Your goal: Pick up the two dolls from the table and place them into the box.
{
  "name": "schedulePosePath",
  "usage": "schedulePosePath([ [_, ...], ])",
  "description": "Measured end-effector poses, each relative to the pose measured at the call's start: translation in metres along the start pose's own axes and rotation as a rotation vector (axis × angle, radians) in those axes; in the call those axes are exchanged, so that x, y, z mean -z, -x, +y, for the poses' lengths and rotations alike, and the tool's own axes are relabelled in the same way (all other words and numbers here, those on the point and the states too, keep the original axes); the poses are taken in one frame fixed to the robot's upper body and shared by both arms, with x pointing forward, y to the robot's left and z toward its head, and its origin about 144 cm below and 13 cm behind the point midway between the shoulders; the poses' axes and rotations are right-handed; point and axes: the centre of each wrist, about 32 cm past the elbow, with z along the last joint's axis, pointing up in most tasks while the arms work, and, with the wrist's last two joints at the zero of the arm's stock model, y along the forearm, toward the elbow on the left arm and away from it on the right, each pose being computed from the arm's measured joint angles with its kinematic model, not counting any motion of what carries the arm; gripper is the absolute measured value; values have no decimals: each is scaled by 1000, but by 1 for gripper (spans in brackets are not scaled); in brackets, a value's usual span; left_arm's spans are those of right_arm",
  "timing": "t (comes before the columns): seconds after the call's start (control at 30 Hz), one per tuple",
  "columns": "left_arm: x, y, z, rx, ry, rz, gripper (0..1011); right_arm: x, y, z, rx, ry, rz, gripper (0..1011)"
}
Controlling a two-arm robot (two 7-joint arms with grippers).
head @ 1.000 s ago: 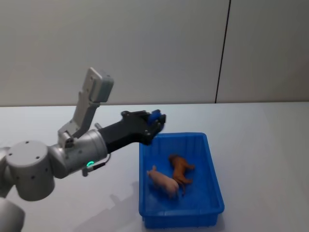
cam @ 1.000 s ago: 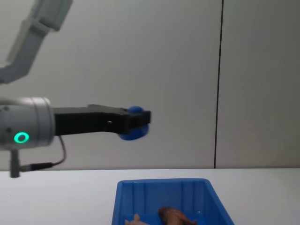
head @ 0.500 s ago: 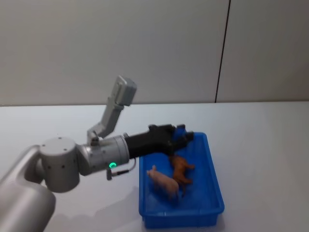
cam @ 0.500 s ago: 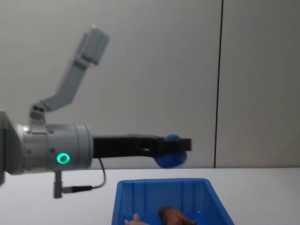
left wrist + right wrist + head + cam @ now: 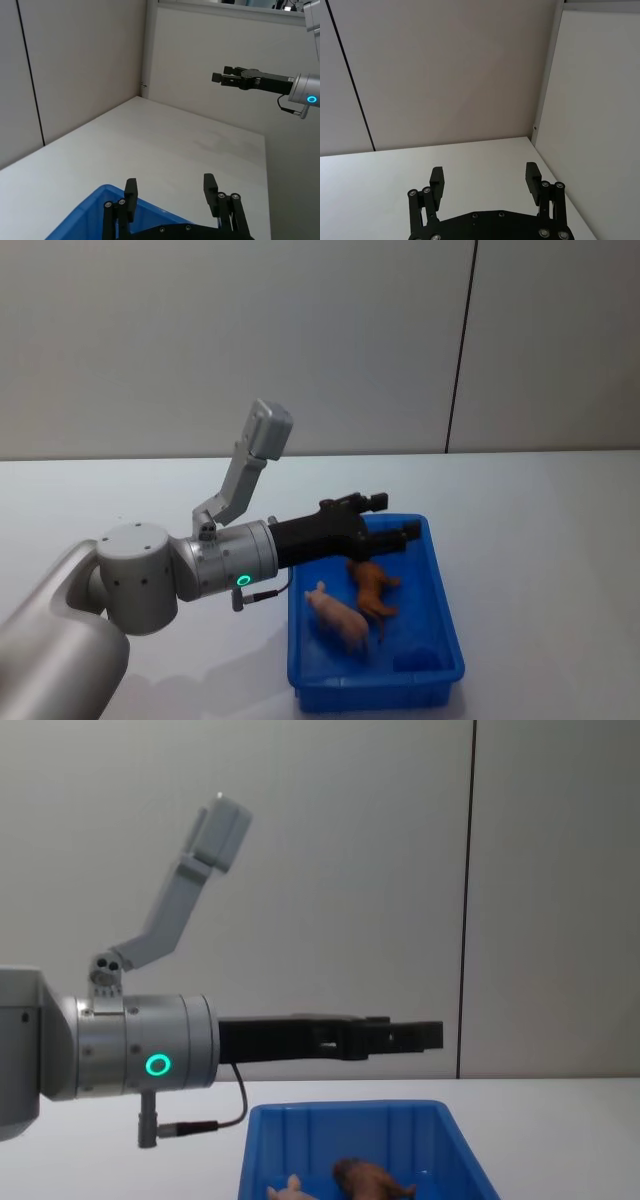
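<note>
The blue box (image 5: 440,630) stands on the white surface (image 5: 540,530) and holds both dolls: the pale pink pig (image 5: 338,616) lies toward the box's left side, and the reddish-brown shaggy doll (image 5: 372,590) lies just beside it toward the middle, the two close together or touching. In the chest view the brown doll (image 5: 370,1180) and the pig (image 5: 285,1188) show low inside the box (image 5: 350,1120). The left arm reaches out level from the left, and the left gripper (image 5: 388,522) hangs above the far end of the box with its fingers spread wide and nothing between them. The right gripper (image 5: 485,179) is held high over the surface near the room's corner, also wide apart and empty. A plain wall with a dark vertical seam (image 5: 460,350) stands behind.
</note>
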Motion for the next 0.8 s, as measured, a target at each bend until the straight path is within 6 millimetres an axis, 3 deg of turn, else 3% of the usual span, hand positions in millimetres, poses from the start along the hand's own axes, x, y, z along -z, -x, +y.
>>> schedulePosePath([
  [0.23,-4,5,8,-56,46,-47,998,0,0,0,0,0,0,1001],
  [0.8,-18,28,39,-280,170,-179,1001,0,0,0,0,0,0,1001],
])
